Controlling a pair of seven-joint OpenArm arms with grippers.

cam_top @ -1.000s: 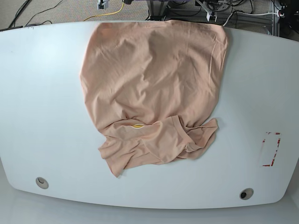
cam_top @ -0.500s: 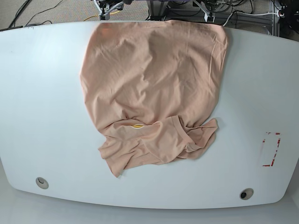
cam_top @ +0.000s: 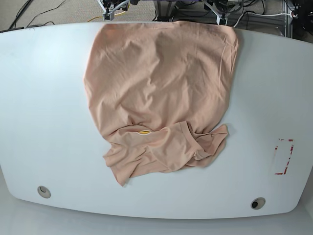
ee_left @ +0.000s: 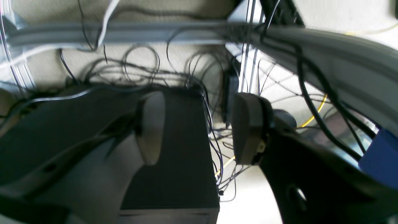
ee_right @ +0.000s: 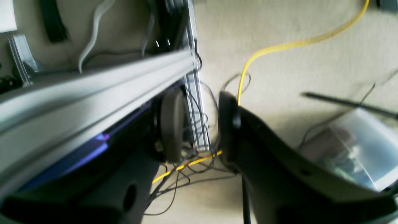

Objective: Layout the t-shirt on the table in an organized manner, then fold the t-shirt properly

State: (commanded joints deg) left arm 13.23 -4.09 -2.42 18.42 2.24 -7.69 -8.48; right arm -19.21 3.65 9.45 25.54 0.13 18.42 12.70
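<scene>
The big white surface (cam_top: 44, 112) has a small round hole (cam_top: 43, 191) near its front left corner. The peach t-shirt (cam_top: 161, 73) lies in the middle, its far end at the back edge and its near end bunched up, with a bit of yellow print (cam_top: 144, 131) peeking out. A red mark (cam_top: 283, 156) sits far right. The right gripper (ee_right: 196, 124) has its jaws partly apart, holding nothing, above floor cables. The left gripper (ee_left: 199, 127) has its jaws wide apart, holding nothing.

No legible text, label, brand or number anywhere in these three views.
</scene>
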